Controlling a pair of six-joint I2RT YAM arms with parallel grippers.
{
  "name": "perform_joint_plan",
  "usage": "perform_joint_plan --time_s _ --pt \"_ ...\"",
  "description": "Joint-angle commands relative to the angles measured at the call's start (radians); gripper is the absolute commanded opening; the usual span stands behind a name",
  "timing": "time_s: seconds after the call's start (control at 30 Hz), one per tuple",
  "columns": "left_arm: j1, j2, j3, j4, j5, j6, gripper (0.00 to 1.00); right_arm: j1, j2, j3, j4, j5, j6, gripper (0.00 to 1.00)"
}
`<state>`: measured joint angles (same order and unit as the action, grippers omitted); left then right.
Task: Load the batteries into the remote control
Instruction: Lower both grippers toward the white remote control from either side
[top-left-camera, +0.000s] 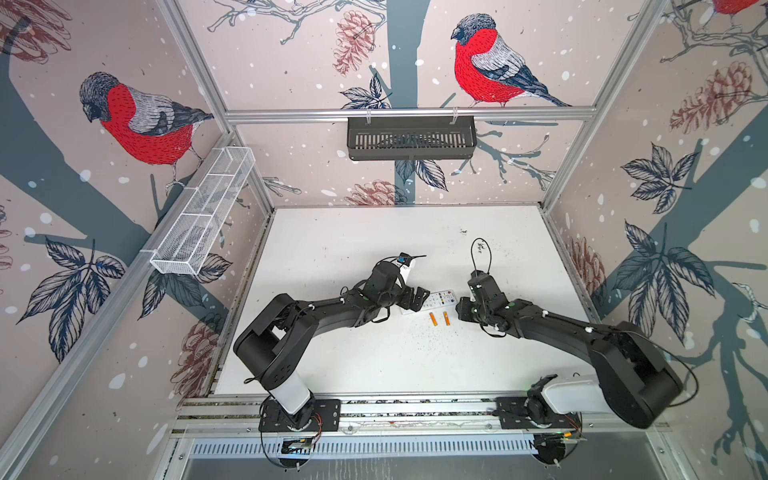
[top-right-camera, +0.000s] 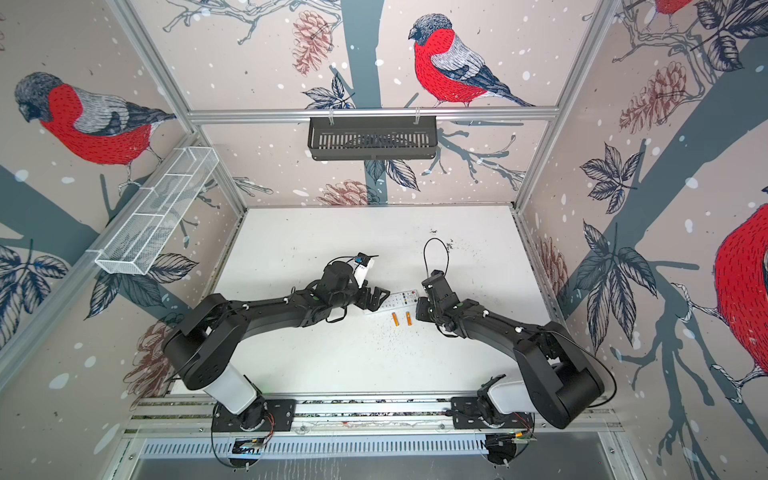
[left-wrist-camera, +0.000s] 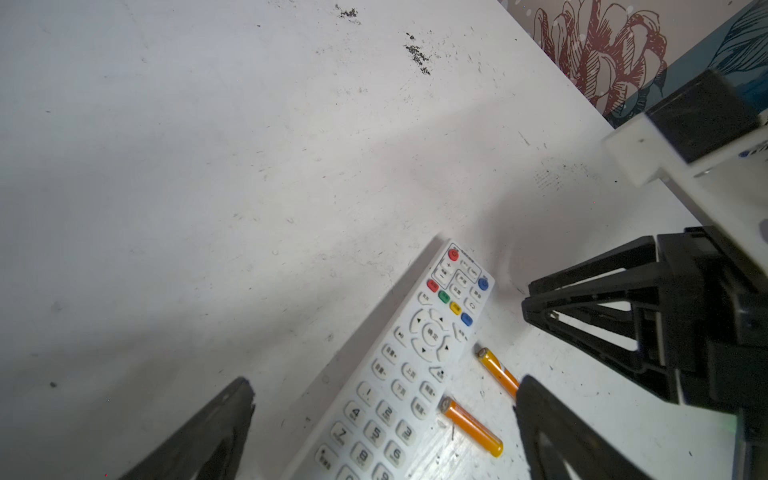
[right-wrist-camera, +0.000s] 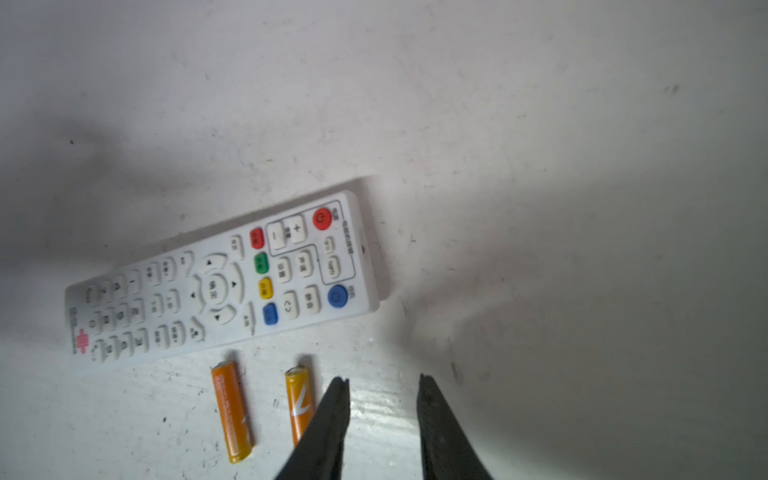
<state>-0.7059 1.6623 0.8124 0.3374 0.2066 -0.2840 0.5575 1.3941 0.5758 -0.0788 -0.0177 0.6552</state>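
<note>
Right wrist view shows the remote control (right-wrist-camera: 232, 278) lying flat on the white counter (right-wrist-camera: 540, 124), buttons up. The two batteries (right-wrist-camera: 231, 411) (right-wrist-camera: 298, 401) lie just beside its near long edge. They lie side by side, apart from each other and clear of the remote, with their pale ends toward it. The right end effector (right-wrist-camera: 382, 382) sits just right of them. Its fingers (right-wrist-camera: 432, 415) stand a little apart with only bare counter between them, pinching nothing. One finger overlaps the right-hand battery in this view, and contact cannot be judged.

Both top views place the remote (top-left-camera: 436, 300) (top-right-camera: 399, 300) near the middle of the counter. It runs left to right, its right end slightly farther back. That right end carries the red power button. The batteries (top-left-camera: 433, 319) (top-left-camera: 446, 318) sit on the near side of it.

The left end effector (top-left-camera: 419, 300) hovers over the remote's left end. In the left wrist view its fingers (left-wrist-camera: 232, 407) are spread wide to either side of the remote (left-wrist-camera: 415, 365), gripping nothing. Dark specks dot the counter to the far right.
</note>
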Motion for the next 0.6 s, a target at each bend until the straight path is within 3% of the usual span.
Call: perform_joint_plan --time_s 0.0,0.2,0.57 --pt "0.000 0.017 0.019 0.042 0.017 -0.014 0.98 0.002 0.054 0.015 0.038 -0.031 0.018 0.32" --pt "0.003 -0.004 0.009 0.015 -0.003 -0.008 0.98 0.012 0.185 0.083 0.103 -0.079 -0.010 0.29" --pt "0.050 -0.098 -0.029 -0.126 -0.073 0.011 0.98 0.099 0.426 0.291 0.213 -0.157 -0.050 0.35"
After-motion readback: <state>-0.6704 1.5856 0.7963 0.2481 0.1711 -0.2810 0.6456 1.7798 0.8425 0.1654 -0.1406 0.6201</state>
